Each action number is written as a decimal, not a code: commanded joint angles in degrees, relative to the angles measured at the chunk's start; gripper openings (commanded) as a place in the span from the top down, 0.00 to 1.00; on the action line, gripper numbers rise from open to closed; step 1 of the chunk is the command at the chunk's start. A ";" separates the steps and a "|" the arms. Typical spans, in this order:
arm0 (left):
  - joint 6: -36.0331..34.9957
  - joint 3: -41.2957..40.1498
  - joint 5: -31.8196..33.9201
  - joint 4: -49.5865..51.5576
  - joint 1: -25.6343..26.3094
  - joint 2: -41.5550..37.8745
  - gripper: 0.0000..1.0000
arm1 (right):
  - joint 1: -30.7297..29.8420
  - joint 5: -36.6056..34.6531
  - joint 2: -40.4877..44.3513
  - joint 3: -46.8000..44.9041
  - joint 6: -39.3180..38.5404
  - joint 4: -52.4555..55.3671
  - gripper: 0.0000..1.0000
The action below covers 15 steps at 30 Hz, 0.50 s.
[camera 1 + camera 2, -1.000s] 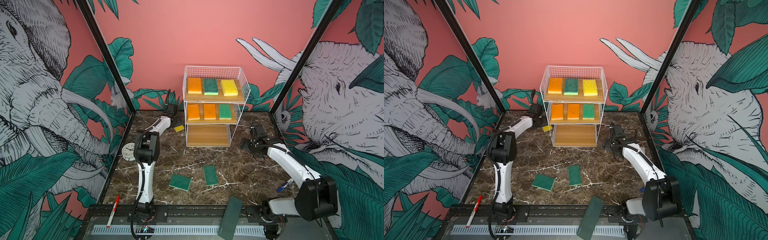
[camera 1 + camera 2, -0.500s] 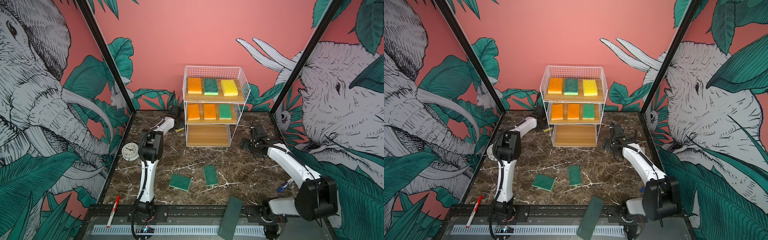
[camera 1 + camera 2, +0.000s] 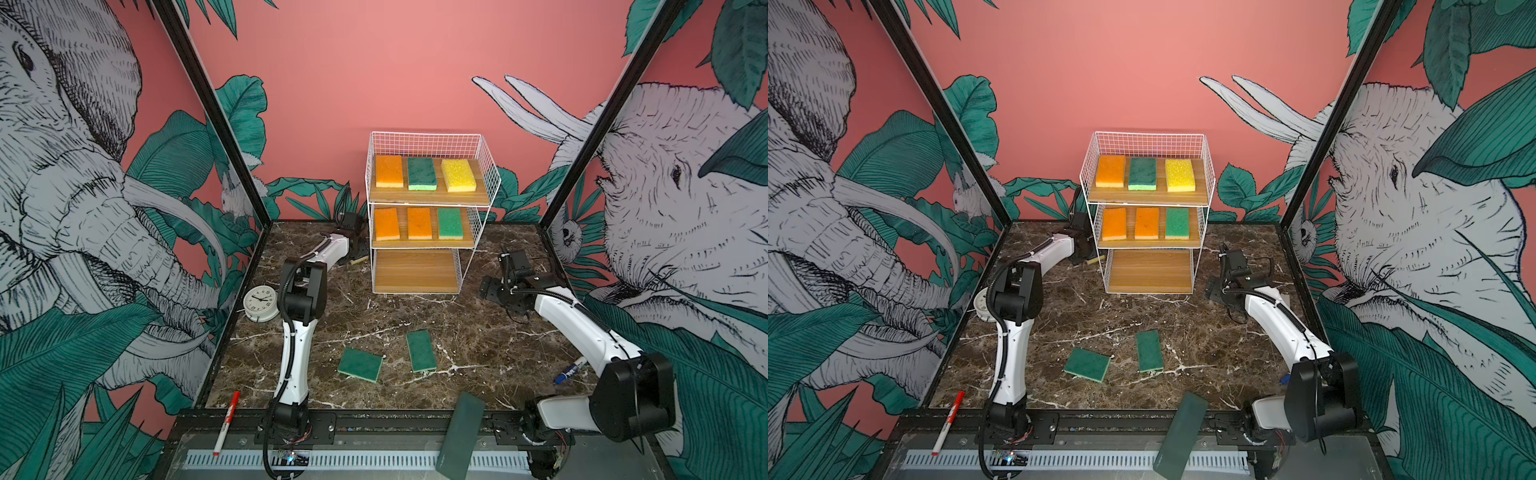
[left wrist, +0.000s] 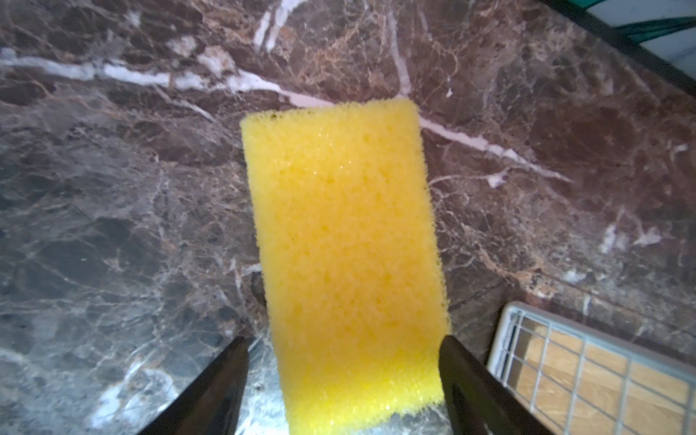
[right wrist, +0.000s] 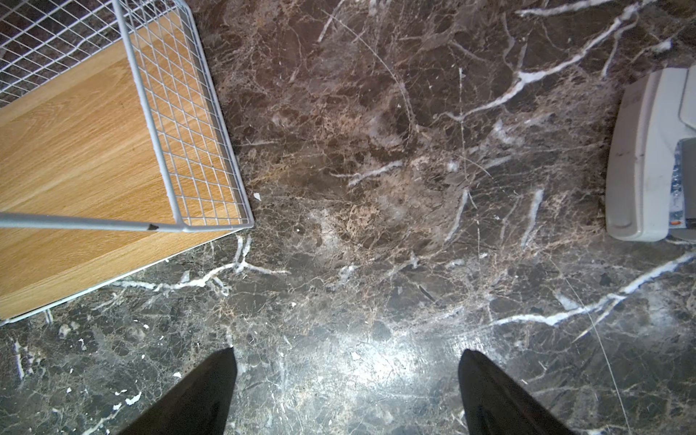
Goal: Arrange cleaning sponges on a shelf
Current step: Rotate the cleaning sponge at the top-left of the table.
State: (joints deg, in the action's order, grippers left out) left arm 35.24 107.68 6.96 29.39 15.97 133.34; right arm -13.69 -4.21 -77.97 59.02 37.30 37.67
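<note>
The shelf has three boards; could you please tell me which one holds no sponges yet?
The bottom board: it is bare wood, whereas the top board and the middle board each carry three sponges.

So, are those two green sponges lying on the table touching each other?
Apart. In both top views a strip of bare table shows between the left green sponge and the right green sponge.
</note>
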 commanded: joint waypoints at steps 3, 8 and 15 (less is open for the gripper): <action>0.17 -9.28 1.47 0.88 -1.51 -7.06 0.21 | 0.20 0.23 1.27 -2.01 1.08 -1.04 0.05; -0.20 -16.00 1.21 0.77 -2.71 -11.74 0.22 | 0.27 2.19 1.46 -3.55 2.97 -2.07 0.06; -5.55 -20.44 1.90 1.99 -2.93 -18.95 0.22 | 0.24 2.45 4.67 -5.58 3.92 -2.78 0.06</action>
State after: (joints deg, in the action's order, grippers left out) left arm 32.47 87.79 8.01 29.19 13.02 118.72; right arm -13.69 -1.83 -75.35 53.82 39.92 35.97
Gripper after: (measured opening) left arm 0.779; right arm 0.939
